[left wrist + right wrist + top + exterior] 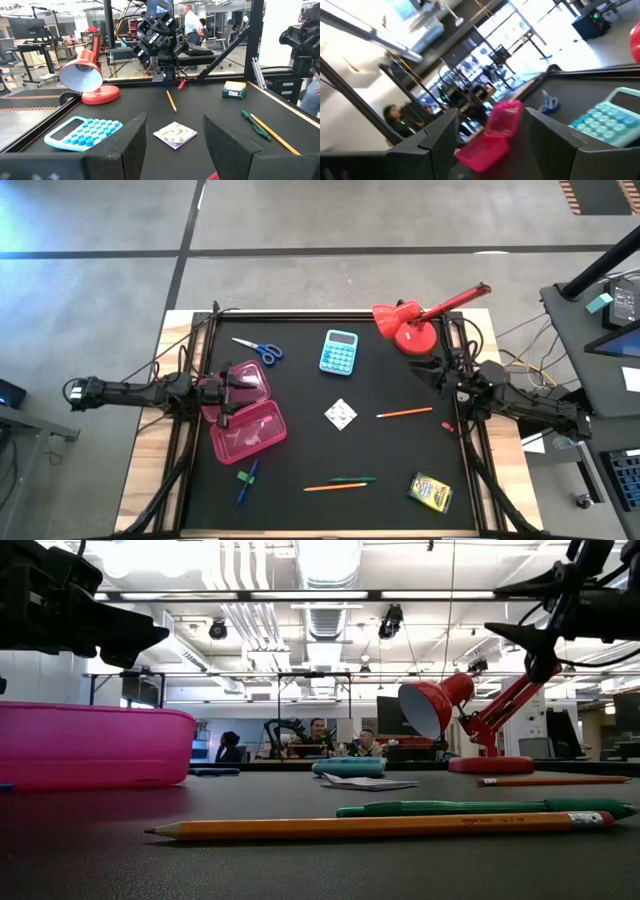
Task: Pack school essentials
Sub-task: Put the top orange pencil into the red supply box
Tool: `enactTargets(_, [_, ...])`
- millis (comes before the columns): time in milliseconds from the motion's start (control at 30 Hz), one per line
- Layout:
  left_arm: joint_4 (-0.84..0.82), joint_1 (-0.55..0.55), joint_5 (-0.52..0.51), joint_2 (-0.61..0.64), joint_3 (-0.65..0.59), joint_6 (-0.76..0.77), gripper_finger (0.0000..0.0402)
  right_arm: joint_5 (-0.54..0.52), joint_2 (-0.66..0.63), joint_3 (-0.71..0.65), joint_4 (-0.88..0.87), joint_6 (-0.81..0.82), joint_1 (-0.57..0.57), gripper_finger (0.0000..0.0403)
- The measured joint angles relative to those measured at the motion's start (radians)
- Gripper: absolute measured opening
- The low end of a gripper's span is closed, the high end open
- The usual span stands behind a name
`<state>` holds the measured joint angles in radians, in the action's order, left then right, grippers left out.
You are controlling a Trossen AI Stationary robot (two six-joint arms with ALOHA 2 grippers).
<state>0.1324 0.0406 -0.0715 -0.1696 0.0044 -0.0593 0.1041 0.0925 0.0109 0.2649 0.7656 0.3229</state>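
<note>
An open pink pencil case (247,420) lies at the table's left. The school essentials lie loose on the black mat: blue-handled scissors (260,348), a white patterned square (340,415), an orange pencil (403,412), a green pen with another orange pencil (340,482), blue and green markers (245,478) and a crayon box (429,491). My left gripper (175,145) hovers level above the case, open and empty, pointing toward the table's right. My right gripper (492,140) hangs open and empty near the right edge, rolled sideways and pointing toward the case.
A light-blue calculator (339,352) lies at the far middle. A red desk lamp (415,320) stands at the far right, close to my right arm. People sit in the room beyond the table (318,735). Bare mat lies in the middle, around the white square.
</note>
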Motion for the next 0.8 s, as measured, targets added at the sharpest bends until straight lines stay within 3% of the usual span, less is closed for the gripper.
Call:
enactTargets(333, [0.000, 0.000, 0.000, 0.000, 0.000, 0.000, 0.0176, -0.052, 0.004, 0.004, 0.017, 0.039, 0.000, 0.0215])
enactTargets(467, [0.000, 0.000, 0.000, 0.000, 0.000, 0.000, 0.0176, -0.053, 0.024, 0.068, -0.015, 0.030, 0.000, 0.0215])
enactTargets(567, [0.000, 0.000, 0.000, 0.000, 0.000, 0.000, 0.0176, -0.053, 0.055, 0.158, -0.137, -0.004, 0.000, 0.0215])
enactTargets(800, [0.000, 0.000, 0.000, 0.000, 0.000, 0.000, 0.0176, -0.129, 0.249, 0.428, -0.633, -0.087, 0.000, 0.0215])
